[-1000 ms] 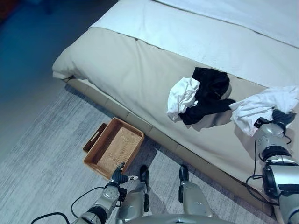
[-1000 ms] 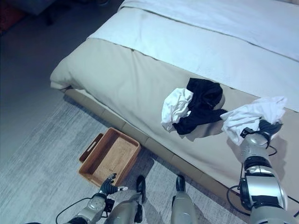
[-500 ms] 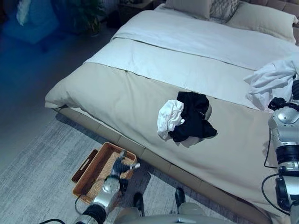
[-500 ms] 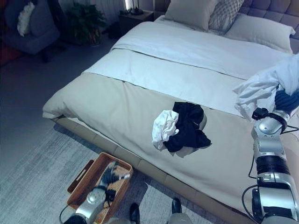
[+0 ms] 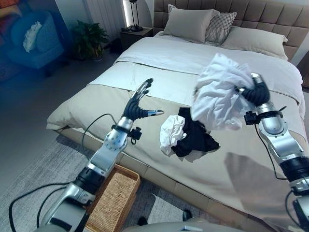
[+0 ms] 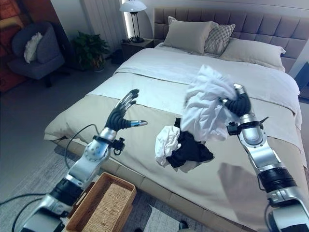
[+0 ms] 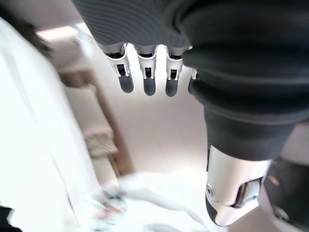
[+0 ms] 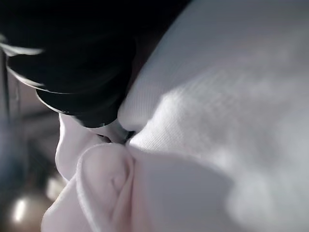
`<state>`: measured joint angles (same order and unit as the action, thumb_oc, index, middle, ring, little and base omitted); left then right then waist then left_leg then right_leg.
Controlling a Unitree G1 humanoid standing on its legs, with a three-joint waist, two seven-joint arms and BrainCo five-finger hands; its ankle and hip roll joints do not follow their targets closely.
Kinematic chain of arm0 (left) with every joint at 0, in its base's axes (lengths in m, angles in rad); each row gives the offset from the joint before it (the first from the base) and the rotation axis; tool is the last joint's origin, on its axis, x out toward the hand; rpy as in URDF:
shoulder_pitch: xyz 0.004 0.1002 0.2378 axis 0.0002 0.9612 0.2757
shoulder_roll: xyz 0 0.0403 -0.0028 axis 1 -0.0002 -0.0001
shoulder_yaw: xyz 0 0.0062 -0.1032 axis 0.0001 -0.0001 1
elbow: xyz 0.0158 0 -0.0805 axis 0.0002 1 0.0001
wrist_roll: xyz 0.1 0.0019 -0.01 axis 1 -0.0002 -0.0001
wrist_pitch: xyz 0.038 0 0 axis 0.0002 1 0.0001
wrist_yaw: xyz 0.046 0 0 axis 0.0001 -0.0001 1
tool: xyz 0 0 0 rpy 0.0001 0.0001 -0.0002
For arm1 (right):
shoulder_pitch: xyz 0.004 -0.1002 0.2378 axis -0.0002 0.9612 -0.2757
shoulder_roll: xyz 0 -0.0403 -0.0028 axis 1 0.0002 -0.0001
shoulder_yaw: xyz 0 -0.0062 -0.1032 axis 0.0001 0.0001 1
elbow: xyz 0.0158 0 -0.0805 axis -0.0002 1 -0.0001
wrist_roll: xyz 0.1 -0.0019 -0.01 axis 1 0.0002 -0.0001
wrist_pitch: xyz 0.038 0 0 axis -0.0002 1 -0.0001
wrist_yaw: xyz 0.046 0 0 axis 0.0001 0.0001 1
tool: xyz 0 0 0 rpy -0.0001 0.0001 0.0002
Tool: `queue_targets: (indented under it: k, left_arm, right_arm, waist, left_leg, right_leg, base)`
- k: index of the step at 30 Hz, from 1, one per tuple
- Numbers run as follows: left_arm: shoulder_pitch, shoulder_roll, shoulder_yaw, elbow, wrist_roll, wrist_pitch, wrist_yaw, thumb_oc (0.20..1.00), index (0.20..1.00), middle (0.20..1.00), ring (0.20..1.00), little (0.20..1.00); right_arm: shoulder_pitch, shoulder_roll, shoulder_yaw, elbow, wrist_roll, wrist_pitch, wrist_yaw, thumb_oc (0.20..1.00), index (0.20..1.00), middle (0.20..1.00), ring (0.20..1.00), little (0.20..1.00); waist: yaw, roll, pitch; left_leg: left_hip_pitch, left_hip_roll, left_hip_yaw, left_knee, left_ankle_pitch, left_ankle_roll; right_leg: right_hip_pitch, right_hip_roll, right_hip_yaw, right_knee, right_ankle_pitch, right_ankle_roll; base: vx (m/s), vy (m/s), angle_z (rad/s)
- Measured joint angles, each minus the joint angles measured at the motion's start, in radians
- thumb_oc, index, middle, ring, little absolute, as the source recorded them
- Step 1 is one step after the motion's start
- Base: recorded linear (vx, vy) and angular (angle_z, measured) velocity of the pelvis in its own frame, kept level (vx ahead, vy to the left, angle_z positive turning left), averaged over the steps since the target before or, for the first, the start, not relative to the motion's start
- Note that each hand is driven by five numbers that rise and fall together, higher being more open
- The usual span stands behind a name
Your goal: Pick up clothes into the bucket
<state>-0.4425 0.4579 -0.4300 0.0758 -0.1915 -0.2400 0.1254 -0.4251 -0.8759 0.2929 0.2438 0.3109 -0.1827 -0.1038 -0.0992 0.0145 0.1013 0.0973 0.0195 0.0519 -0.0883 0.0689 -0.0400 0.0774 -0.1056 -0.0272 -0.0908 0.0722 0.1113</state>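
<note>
Fingers of my right hand (image 5: 255, 92) curled round white shirt (image 5: 218, 92) — held aloft over bed (image 5: 159, 72). Left hand (image 5: 137, 102) spread, empty. Basket (image 5: 113, 200) on floor at bed foot, down to my left — left arm side, well apart from shirt.

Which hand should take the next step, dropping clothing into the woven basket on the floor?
The right hand: it already grips the white garment, lifted above the bed. The left hand is open and holds nothing, though the brown woven basket lies on its side, so the right must swing across.
</note>
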Motion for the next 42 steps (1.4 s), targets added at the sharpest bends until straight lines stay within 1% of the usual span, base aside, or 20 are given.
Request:
queue_targets:
  k: [1,3,7,10,15,18,22,28,29,31,32,34,36,37,39,40,41,42]
  left_arm:
    - [-0.011,0.000,0.000,-0.001,0.000,0.000,-0.005,1.000,1.000,1.000,1.000,1.000]
    - [-0.019,0.003,-0.003,-0.002,0.000,0.001,-0.014,1.000,1.000,1.000,1.000,1.000]
    - [-0.022,0.004,-0.030,-0.001,0.001,0.003,-0.027,1.000,1.000,1.000,1.000,1.000]
    - [-0.022,0.004,-0.047,0.005,0.006,0.021,-0.038,1.000,1.000,1.000,1.000,1.000]
    - [-0.023,0.003,-0.056,0.031,0.061,0.047,-0.047,1.000,1.000,1.000,1.000,1.000]
    - [-0.022,0.001,-0.056,0.031,0.063,0.055,-0.048,1.000,1.000,1.000,1.000,1.000]
    - [-0.022,-0.008,-0.056,0.032,0.097,0.058,-0.059,1.000,1.000,1.000,1.000,1.000]
    - [-0.021,-0.028,-0.060,0.032,0.093,0.059,-0.079,1.000,1.000,1.000,1.000,1.000]
    - [-0.021,-0.032,-0.060,0.032,0.077,0.060,-0.087,1.000,1.000,1.000,1.000,1.000]
    - [-0.021,-0.053,-0.068,0.029,-0.018,0.066,-0.107,1.000,1.000,1.000,1.000,1.000]
    - [-0.021,-0.056,-0.074,0.027,-0.051,0.070,-0.116,1.000,1.000,1.000,1.000,1.000]
    - [-0.022,-0.052,-0.099,0.019,-0.160,0.082,-0.138,1.000,1.000,1.000,1.000,1.000]
    - [-0.021,-0.040,-0.145,-0.011,-0.302,0.099,-0.175,1.000,1.000,1.000,1.000,1.000]
    - [-0.022,-0.039,-0.158,-0.019,-0.341,0.101,-0.184,1.000,1.000,1.000,1.000,1.000]
    - [-0.022,-0.011,-0.204,-0.057,-0.444,0.111,-0.209,1.000,1.000,1.000,1.000,1.000]
    - [-0.022,0.004,-0.233,-0.084,-0.534,0.129,-0.244,1.000,1.000,1.000,1.000,1.000]
    - [-0.022,0.005,-0.238,-0.089,-0.566,0.136,-0.254,1.000,1.000,1.000,1.000,1.000]
    - [-0.023,0.023,-0.264,-0.106,-0.642,0.145,-0.271,1.000,1.000,1.000,1.000,1.000]
  right_arm:
    - [0.000,0.000,0.004,-0.021,0.025,0.001,0.038,0.200,0.200,0.200,0.200,0.200]
    - [0.000,-0.002,0.017,-0.065,0.075,0.004,0.076,0.200,0.200,0.200,0.200,0.200]
    - [0.004,-0.003,0.025,-0.144,0.129,0.006,0.120,0.200,0.200,0.200,0.200,0.200]
    - [0.006,-0.004,0.026,-0.224,0.184,0.008,0.159,0.200,0.200,0.200,0.200,0.200]
    - [0.010,-0.006,0.025,-0.343,0.240,0.009,0.208,0.200,0.200,0.200,0.200,0.200]
    - [0.010,-0.006,0.025,-0.380,0.261,0.009,0.226,0.200,0.200,0.200,0.200,0.200]
    - [0.017,-0.005,0.025,-0.413,0.271,0.008,0.240,0.200,0.200,0.200,0.200,0.200]
    - [0.021,-0.003,0.025,-0.443,0.273,0.008,0.267,0.200,0.200,0.200,0.200,0.200]
    - [0.021,0.000,0.025,-0.443,0.280,0.008,0.271,0.200,0.200,0.200,0.200,0.200]
    - [0.021,0.002,0.025,-0.443,0.304,0.009,0.272,0.200,0.200,0.200,0.200,0.200]
    - [0.021,0.002,0.025,-0.443,0.306,0.009,0.272,0.200,0.200,0.200,0.200,0.200]
    - [0.021,0.002,0.025,-0.444,0.310,0.009,0.272,0.200,0.200,0.200,0.200,0.200]
    - [0.021,0.002,0.030,-0.444,0.329,0.009,0.273,0.200,0.200,0.200,0.200,0.200]
    - [0.021,0.001,0.034,-0.444,0.334,0.009,0.273,0.200,0.200,0.200,0.200,0.200]
    - [0.021,0.001,0.041,-0.447,0.349,0.009,0.275,0.200,0.200,0.200,0.200,0.200]
    - [0.021,-0.001,0.047,-0.449,0.352,0.009,0.276,0.200,0.200,0.200,0.200,0.200]
    - [0.021,-0.004,0.050,-0.453,0.354,0.009,0.276,0.200,0.200,0.200,0.200,0.200]
    - [0.021,-0.009,0.066,-0.465,0.376,0.009,0.276,0.200,0.200,0.200,0.200,0.200]
  waist:
    - [-0.002,0.001,-0.001]
    - [-0.002,0.001,-0.001]
    - [-0.001,0.001,-0.002]
    - [0.000,0.001,-0.003]
    - [0.002,0.000,-0.012]
    - [0.002,0.000,-0.014]
    - [0.004,-0.001,-0.016]
    - [0.004,-0.002,-0.018]
    - [0.003,-0.002,-0.018]
    - [0.004,-0.001,-0.018]
    - [0.004,-0.002,-0.018]
    - [0.003,-0.001,-0.019]
    - [0.004,-0.001,-0.019]
    - [0.003,-0.001,-0.019]
    - [0.003,-0.001,-0.019]
    - [0.002,-0.001,-0.019]
    - [0.002,-0.001,-0.019]
    - [0.001,-0.001,-0.019]
  left_leg:
    - [0.003,0.000,0.000,0.000,0.000,0.000]
    - [0.009,0.001,0.000,0.000,0.000,0.000]
    - [0.018,0.001,-0.001,0.000,0.000,-0.001]
    - [0.020,0.000,-0.002,0.000,0.000,-0.001]
    - [0.021,0.000,-0.002,0.000,0.000,-0.001]
    - [0.021,0.000,-0.002,0.000,-0.001,-0.001]
    - [0.021,0.000,-0.003,0.000,-0.003,-0.004]
    - [0.021,0.001,-0.004,0.000,-0.002,-0.004]
    - [0.021,0.001,-0.005,0.000,-0.003,-0.004]
    - [0.019,0.000,-0.008,0.000,-0.002,-0.003]
    - [0.018,0.000,-0.009,0.000,-0.002,-0.003]
    - [0.018,0.000,-0.010,0.000,-0.002,-0.003]
    - [0.017,-0.001,-0.012,0.000,-0.002,-0.003]
    - [0.017,-0.001,-0.012,0.000,-0.002,-0.003]
    - [0.017,-0.001,-0.012,0.000,-0.002,-0.003]
    - [0.017,-0.001,-0.013,0.000,-0.002,-0.003]
    - [0.017,-0.002,-0.013,0.000,-0.002,-0.003]
    - [0.017,-0.002,-0.013,0.000,-0.002,-0.003]
  right_leg:
    - [0.003,0.000,0.000,-0.001,-0.001,-0.001]
    - [0.008,0.000,0.000,0.000,-0.001,-0.002]
    - [0.019,0.000,-0.003,0.000,-0.002,-0.003]
    - [0.022,0.000,-0.005,0.001,-0.002,-0.003]
    - [0.024,0.000,-0.006,0.000,-0.002,-0.003]
    - [0.024,0.000,-0.006,0.001,-0.002,-0.003]
    - [0.024,0.000,-0.006,0.001,-0.004,-0.001]
    - [0.024,0.000,-0.008,0.001,-0.003,-0.001]
    - [0.024,0.000,-0.008,0.001,-0.003,-0.001]
    - [0.023,-0.001,-0.011,0.001,-0.004,-0.001]
    - [0.023,-0.001,-0.012,0.001,-0.004,-0.001]
    - [0.023,-0.002,-0.013,0.001,-0.003,-0.002]
    - [0.023,-0.001,-0.015,0.001,-0.003,-0.003]
    - [0.024,-0.002,-0.015,0.001,-0.003,-0.003]
    - [0.024,-0.001,-0.016,0.001,-0.003,-0.003]
    - [0.024,-0.001,-0.016,0.001,-0.003,-0.003]
    - [0.023,-0.001,-0.016,0.001,-0.003,-0.003]
    - [0.024,-0.002,-0.016,0.001,-0.003,-0.003]
  base:
    - [0.00,0.000,0.00]
    - [0.00,0.000,0.00]
    - [0.00,0.000,0.01]
    - [0.00,0.000,0.00]
    - [0.00,0.000,0.00]
    - [0.00,0.000,0.00]
    - [0.00,0.000,0.00]
    - [0.00,0.000,0.00]
    - [0.00,0.000,0.00]
    - [0.02,0.002,0.04]
    - [-0.02,0.006,0.04]
    - [0.00,0.000,0.00]
    - [0.00,0.000,0.00]
    - [0.00,0.000,0.00]
    - [0.00,0.000,0.00]
    - [0.00,0.000,0.00]
    - [0.00,0.000,0.00]
    - [0.00,0.000,0.00]
